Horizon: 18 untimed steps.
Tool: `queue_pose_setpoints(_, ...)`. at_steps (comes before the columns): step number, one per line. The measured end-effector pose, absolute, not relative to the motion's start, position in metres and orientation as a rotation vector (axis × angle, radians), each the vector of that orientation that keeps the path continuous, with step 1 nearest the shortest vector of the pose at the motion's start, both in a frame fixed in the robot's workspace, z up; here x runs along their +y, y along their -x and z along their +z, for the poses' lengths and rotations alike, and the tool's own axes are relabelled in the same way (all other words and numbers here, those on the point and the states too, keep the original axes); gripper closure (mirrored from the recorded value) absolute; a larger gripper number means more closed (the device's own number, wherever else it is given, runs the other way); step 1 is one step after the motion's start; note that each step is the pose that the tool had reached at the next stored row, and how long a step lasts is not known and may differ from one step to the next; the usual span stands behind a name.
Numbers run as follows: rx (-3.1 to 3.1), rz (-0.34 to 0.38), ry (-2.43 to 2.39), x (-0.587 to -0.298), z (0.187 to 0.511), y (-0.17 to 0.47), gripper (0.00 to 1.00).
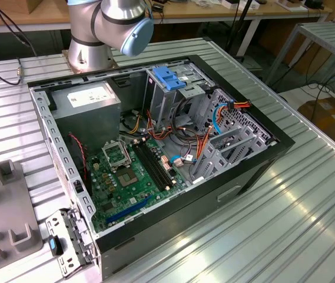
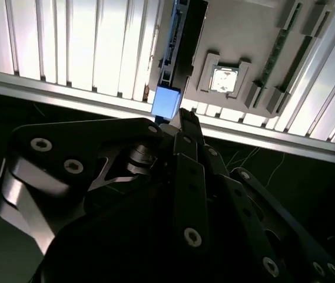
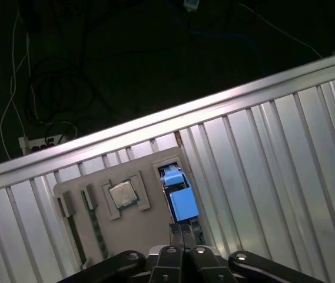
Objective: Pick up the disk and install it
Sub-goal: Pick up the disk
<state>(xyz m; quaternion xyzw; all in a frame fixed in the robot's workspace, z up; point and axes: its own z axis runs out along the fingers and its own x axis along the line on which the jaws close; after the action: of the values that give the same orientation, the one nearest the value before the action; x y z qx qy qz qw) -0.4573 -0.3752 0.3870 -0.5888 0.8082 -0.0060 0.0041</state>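
Gripper (image 3: pixel 183 229) fingers sit pressed together, holding nothing, above the disk (image 3: pixel 178 190), which stands on edge in a slot of the grey tray (image 3: pixel 146 227) beside the processor (image 3: pixel 122 193). Descending like this risks the closed tips striking the disk's top edge instead of straddling it

Pincer (image 3: pixel 182 231) — closed, tips together.

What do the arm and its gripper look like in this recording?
In the exterior view the arm is built of thick rounded tube sections in silver-grey metal, and one joint is closed by a round pale blue cap. In the second wrist view the gripper is matte black, made of flat linkage bars with rounded ends, pinned together by round silver fasteners.
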Motion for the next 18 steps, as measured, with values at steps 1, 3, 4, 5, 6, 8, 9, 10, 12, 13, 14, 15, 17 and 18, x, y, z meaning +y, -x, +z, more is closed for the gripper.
queue_pose_setpoints(1,2.518,-0.019,1.865,-0.3752,0.3869,0.4573,0.89)
queue_pose_setpoints(3,2.496,-0.019,1.894,-0.3751,0.3869,0.4573,0.89)
queue_pose_setpoints(4,2.485,-0.019,1.908,-0.3751,0.3869,0.4573,0.89)
queue_pose_setpoints(5,2.473,-0.018,1.923,-0.3752,0.3869,0.4573,0.89)
queue_pose_setpoints(6,2.459,-0.018,1.941,-0.3752,0.3869,0.4573,0.89)
queue_pose_setpoints(8,2.427,-0.018,1.981,-0.3752,0.3869,0.4573,0.89)
queue_pose_setpoints(9,2.417,-0.018,1.992,-0.3752,0.3869,0.4573,0.89)
queue_pose_setpoints(10,2.408,-0.018,2.004,-0.3752,0.3869,0.4573,0.89)
queue_pose_setpoints(12,2.408,-0.018,2.004,-0.3752,0.3869,0.4573,0.89)
queue_pose_setpoints(13,2.408,-0.018,2.004,-0.3752,0.3868,0.4573,0.89)
queue_pose_setpoints(14,2.407,-0.018,2.004,-0.3752,0.3869,0.4573,0.89)
queue_pose_setpoints(15,2.407,-0.018,2.004,-0.3752,0.3869,0.4573,0.89)
queue_pose_setpoints(17,2.407,-0.018,2.004,-0.3752,0.3869,0.4573,0.89)
queue_pose_setpoints(18,2.407,-0.018,2.004,-0.3752,0.3869,0.4573,0.89)
